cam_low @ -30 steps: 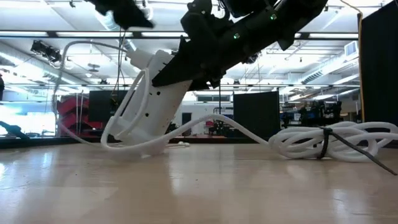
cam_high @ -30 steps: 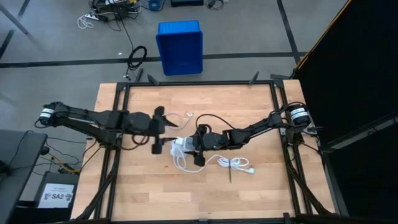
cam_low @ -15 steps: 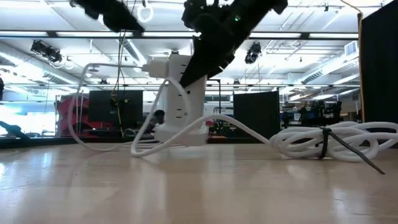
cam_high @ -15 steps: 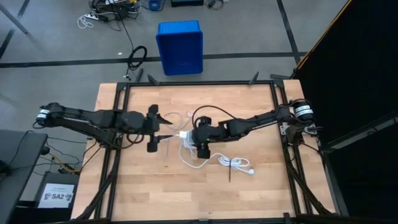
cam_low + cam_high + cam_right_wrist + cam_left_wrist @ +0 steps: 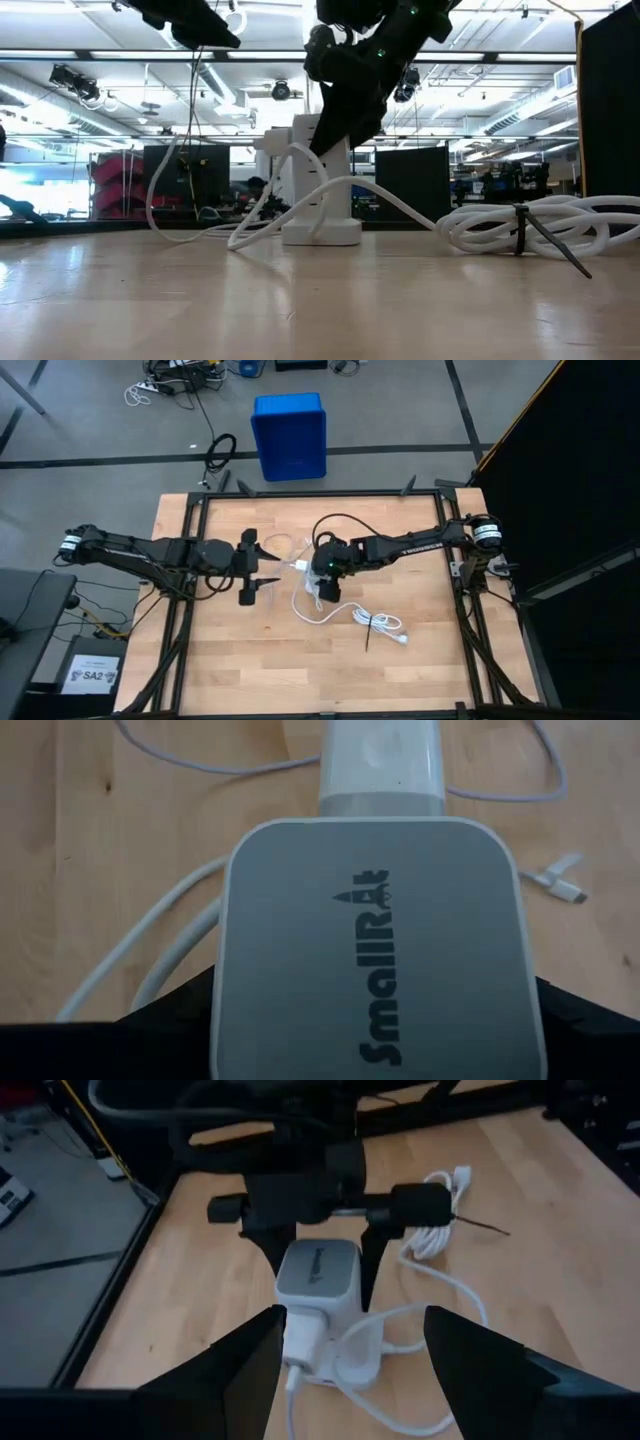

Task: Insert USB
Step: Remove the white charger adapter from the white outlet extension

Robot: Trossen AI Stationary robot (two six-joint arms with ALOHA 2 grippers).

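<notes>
Overhead, pale wood table, blue bin on grey floor.

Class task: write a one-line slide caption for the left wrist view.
Right gripper clamps an upright white power cube with a charger block plugged in, seen between the open left gripper's fingers.

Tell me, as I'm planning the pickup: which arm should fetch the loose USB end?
Left. The left gripper is open and empty beside the power cube; the right gripper is clamped on that cube, holding it upright. The USB lies loose nearby.
</notes>
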